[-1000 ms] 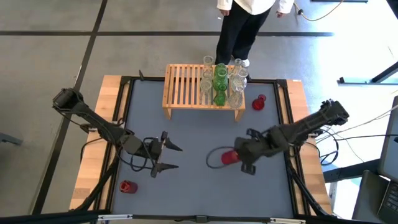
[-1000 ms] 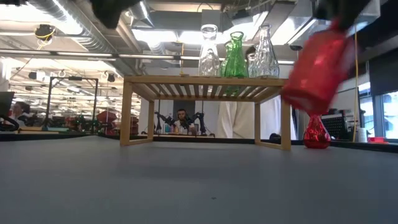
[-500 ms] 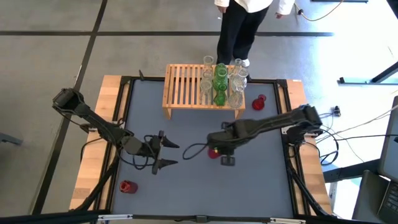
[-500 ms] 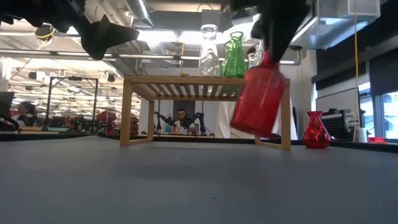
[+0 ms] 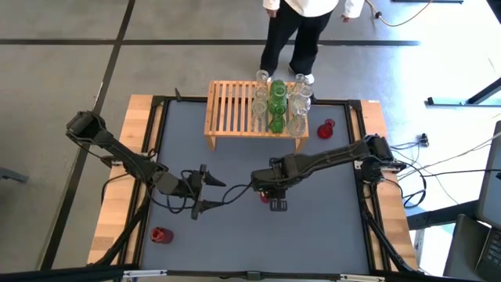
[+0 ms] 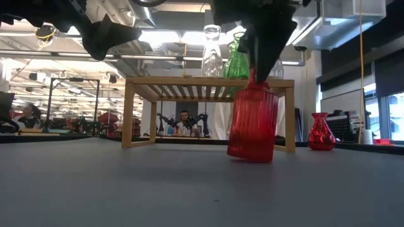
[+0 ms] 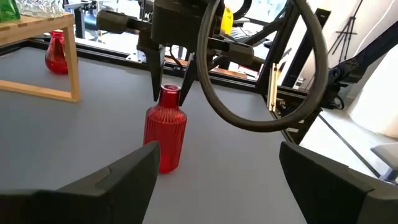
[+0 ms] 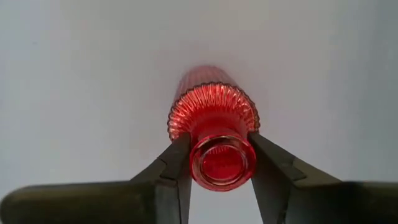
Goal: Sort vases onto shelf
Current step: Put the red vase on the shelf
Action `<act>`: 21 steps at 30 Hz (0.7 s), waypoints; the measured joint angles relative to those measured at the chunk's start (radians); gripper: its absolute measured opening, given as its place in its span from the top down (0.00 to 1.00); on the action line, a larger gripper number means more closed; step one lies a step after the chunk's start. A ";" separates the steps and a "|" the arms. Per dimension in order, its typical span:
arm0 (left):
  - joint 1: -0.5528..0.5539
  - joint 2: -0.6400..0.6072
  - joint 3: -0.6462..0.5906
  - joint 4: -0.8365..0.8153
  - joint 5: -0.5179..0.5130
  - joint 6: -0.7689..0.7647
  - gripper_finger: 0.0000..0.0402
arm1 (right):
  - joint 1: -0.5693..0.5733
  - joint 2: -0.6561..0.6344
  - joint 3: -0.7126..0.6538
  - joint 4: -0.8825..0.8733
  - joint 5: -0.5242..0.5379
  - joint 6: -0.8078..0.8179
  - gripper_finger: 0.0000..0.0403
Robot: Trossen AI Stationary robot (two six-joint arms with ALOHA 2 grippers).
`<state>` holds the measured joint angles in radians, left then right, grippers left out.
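Observation:
A red ribbed vase (image 7: 165, 138) stands on the grey table mat near its middle, also seen as the red ribbed vase (image 6: 252, 126). My right gripper (image 8: 221, 163) is above it, pointing down and shut on it. My left gripper (image 5: 220, 196) is open and lies level to the left of this vase, touching nothing. The shelf (image 5: 235, 110) stands on its legs at the far edge. Several clear and green vases (image 5: 278, 102) stand on its right half. One red vase (image 5: 326, 129) stands right of the shelf. Another red vase (image 5: 160, 234) stands near the front left. My right gripper pinches the vase's narrow neck (image 8: 214, 144), just under the mouth, between its two fingers (image 8: 171, 177). The fingers come from above, pointing down. The vase is nearly upright with a slight lean, and its base (image 7: 163, 167) is down at the table.
A person (image 5: 301, 31) stands just beyond the table's far edge, behind the shelf. The left half of the shelf's slats (image 5: 227, 106) is bare. Black frame rails (image 5: 364, 149) run along the mat's sides.
My right gripper has carried the red ribbed vase toward the table's left edge and down. The vase has gone from strongly tilted and clear of the table to nearly upright with its base at the mat. My left gripper sank a little early on, then kept still.

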<state>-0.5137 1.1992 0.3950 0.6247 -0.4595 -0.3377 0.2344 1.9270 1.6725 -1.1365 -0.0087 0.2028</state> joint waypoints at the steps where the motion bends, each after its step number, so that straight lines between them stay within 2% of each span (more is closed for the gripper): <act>1: 0.000 0.000 0.000 0.000 0.000 0.000 0.19 | 0.000 0.000 -0.001 0.009 -0.001 0.000 0.71; 8: 0.000 0.000 0.000 -0.001 0.008 0.000 0.19 | 0.000 0.000 -0.003 0.055 -0.003 0.000 0.61; 15: 0.000 0.000 0.000 -0.002 0.009 0.000 0.19 | 0.000 -0.008 -0.004 0.045 -0.015 0.001 0.44; 19: 0.000 0.000 0.000 -0.003 0.009 0.000 0.19 | 0.011 -0.075 -0.004 0.005 -0.036 0.036 0.39; 21: 0.000 0.000 0.000 -0.003 0.008 0.000 0.19 | 0.031 -0.124 -0.004 0.001 0.005 0.056 0.38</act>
<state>-0.5137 1.1992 0.3950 0.6217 -0.4511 -0.3382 0.2653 1.8035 1.6684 -1.1352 -0.0036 0.2585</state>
